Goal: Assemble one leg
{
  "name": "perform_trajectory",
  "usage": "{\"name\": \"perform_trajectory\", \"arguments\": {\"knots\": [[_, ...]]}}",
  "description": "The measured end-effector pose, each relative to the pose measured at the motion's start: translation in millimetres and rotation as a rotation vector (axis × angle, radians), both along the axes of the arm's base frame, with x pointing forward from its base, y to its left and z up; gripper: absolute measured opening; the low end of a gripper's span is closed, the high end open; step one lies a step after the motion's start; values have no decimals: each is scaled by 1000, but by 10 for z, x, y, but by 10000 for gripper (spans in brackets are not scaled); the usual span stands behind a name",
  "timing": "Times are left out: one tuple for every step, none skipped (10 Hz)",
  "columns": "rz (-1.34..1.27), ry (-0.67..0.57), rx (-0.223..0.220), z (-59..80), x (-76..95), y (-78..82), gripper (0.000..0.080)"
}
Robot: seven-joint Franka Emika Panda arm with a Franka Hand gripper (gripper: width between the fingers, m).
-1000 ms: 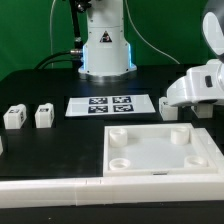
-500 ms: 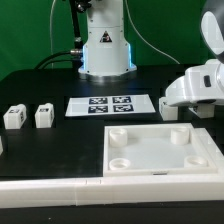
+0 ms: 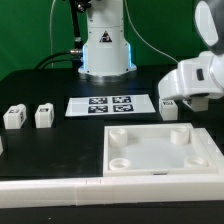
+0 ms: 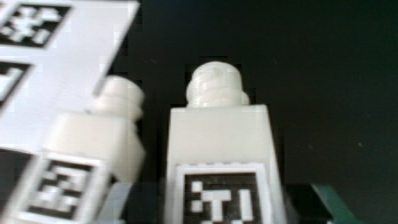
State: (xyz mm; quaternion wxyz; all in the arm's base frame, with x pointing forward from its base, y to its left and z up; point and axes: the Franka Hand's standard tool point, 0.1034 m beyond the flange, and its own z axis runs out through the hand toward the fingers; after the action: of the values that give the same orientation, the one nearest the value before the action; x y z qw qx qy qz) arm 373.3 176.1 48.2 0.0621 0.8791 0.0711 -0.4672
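In the wrist view two white legs show side by side against the black table. The nearer leg (image 4: 221, 135) shows its tag and sits between my gripper's (image 4: 222, 203) dark fingers (image 4: 334, 203), which hold it. The second leg (image 4: 93, 140) stands right beside it. In the exterior view my gripper (image 3: 186, 100) hangs low at the right, over a leg (image 3: 168, 109) behind the panel. Two more legs (image 3: 14, 117) (image 3: 44, 116) stand at the exterior view's left. The gripper is closed and holds the nearer leg.
The large white square panel (image 3: 160, 160) with round corner sockets lies in front. The marker board (image 3: 110, 105) lies at mid table and shows in the wrist view (image 4: 71, 60). A long white bar (image 3: 50, 190) runs along the front. The robot base (image 3: 105, 50) stands behind.
The gripper has shifted a little up and toward the exterior view's left. The other legs and the panel have not moved.
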Motion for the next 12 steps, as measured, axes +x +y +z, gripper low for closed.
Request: {"name": "perform_trajectory", "arguments": {"knots": [[-4,11,-4,130,80,-66,289],[-8,14,-2,223,135,-132,290],[-7,26,2,342,167,-208,290],[-16,13,7,479,250,-300,290],[-23,-35,22,590,353,-349,290],[-19,-36,21,581,298,-341,290],[-21,-93,37,496,369,-297,290],[-28,-228,65,499,463,-269,290],[-28,-326,80,540,434,-282,290],[-28,-392,94,526,420,-287,290],[-19,-497,126,458,563,-263,290],[-2,-545,147,470,683,-295,290]]}}
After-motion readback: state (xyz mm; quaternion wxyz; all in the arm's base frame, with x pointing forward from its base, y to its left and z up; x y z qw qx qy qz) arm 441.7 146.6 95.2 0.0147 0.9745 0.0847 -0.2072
